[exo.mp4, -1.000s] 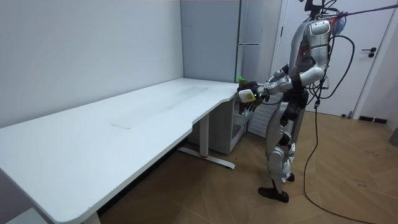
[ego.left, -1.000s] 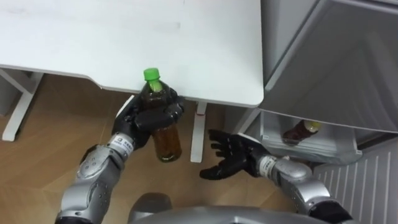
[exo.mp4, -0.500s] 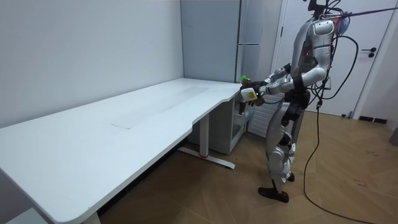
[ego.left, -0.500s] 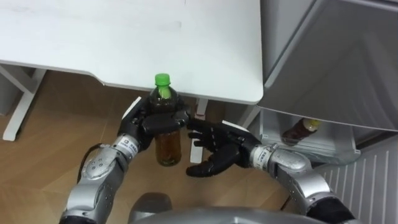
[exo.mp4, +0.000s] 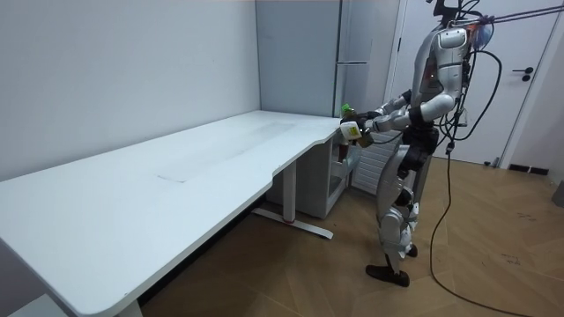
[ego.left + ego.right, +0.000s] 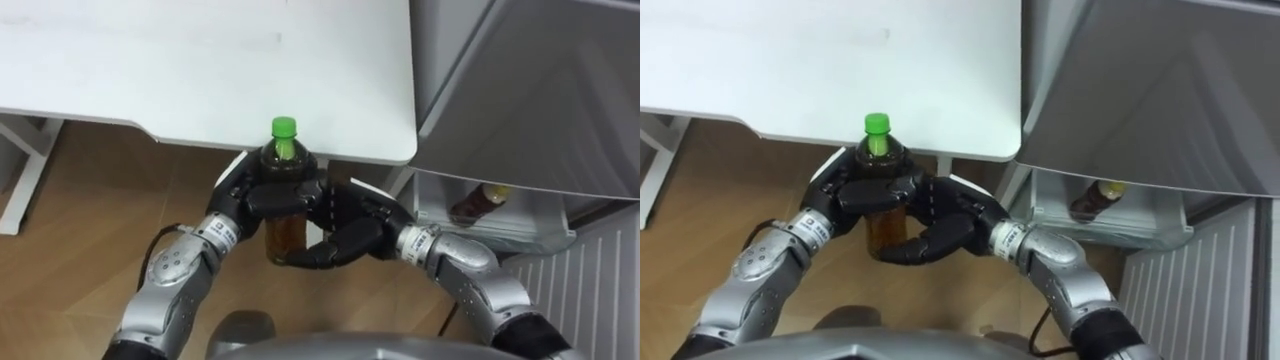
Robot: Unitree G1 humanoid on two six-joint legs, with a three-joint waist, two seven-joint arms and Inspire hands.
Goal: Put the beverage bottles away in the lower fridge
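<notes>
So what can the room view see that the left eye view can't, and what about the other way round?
Room view: the whole robot standing at the end of the long white table, beside the tall grey fridge, with a door behind it.
Left eye view: up close, the left hand is curled round the bottle and the right hand is open beside it, and a second bottle lies in the open lower fridge compartment.
Both: the table, the fridge and the green-capped bottle held in front of the robot.
</notes>
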